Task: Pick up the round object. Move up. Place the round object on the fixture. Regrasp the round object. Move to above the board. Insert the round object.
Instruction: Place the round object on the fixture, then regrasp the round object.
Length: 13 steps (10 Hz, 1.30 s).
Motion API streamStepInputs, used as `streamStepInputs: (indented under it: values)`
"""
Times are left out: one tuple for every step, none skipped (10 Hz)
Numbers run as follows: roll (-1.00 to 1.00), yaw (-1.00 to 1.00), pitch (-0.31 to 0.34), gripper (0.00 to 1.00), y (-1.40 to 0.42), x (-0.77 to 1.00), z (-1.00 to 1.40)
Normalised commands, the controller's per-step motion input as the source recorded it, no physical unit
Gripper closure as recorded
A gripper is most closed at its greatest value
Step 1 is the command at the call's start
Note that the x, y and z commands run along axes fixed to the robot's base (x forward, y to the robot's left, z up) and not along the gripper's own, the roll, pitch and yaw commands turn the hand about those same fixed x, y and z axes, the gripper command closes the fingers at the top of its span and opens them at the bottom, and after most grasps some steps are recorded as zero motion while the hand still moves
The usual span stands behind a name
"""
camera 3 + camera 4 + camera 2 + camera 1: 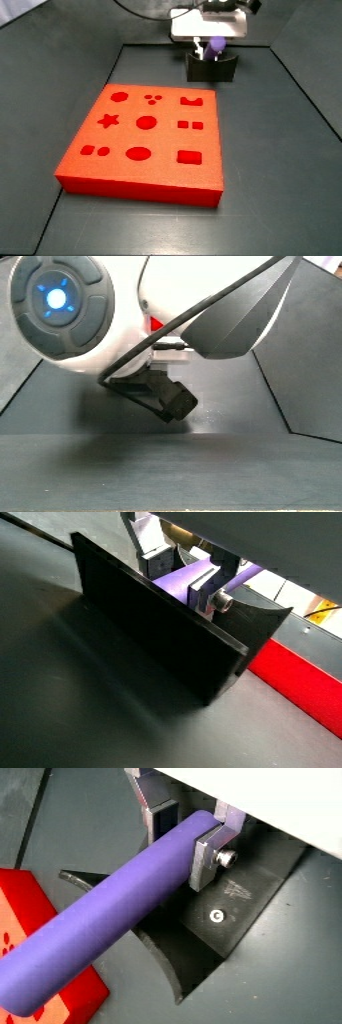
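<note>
The round object (107, 918) is a smooth purple peg slanting upward, one end between my fingers and the rest reaching out toward the board (24, 903). My gripper (185, 843) is shut on that end, with silver plates on both sides. The peg sits in the curved notch of the dark fixture (201, 958). In a wrist view the fixture's wall (147, 632) hides most of the peg (178, 585), and the gripper (183, 582) stands just behind it. In a side view the gripper (210, 25), peg (214, 48) and fixture (211, 70) stand beyond the orange-red board (147, 135).
The board's top has several shaped cut-outs, a round hole (147, 122) among them. A red edge of the board (301, 682) lies close beside the fixture. A large white rounded device (80, 316) blocks most of a side view.
</note>
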Motion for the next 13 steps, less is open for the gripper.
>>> streamStepInputs:
  values:
    - [-0.12, -0.06, 0.003, 1.00, 0.08, 0.09, -0.47]
    - [0.00, 0.00, 0.000, 1.00, -0.50, 0.00, -0.17]
    - [0.00, 0.00, 0.000, 0.00, 0.00, 0.00, 0.00]
    - [0.05, -0.01, 0.012, 0.00, 0.00, 0.00, 1.00]
    - [0.05, -0.01, 0.018, 0.00, 0.00, -0.01, 1.00]
    - [0.06, 0.00, 0.028, 0.00, 0.00, -0.03, 1.00]
    - [0.07, 0.00, 0.036, 0.00, -0.01, -0.03, 1.00]
    - [0.07, 0.00, 0.044, 0.00, -0.01, -0.03, 1.00]
    - [0.05, 0.00, 0.060, 0.00, 0.00, -0.04, 0.94]
    - [0.05, -0.01, 0.071, 0.00, 0.00, -0.03, 0.70]
    - [0.04, -0.02, 0.068, 0.00, 0.00, -0.03, 0.52]
    - [0.04, -0.02, 0.065, 0.00, 0.00, -0.03, 0.40]
    - [1.00, 0.04, 0.069, 0.00, -1.00, 0.00, 0.99]
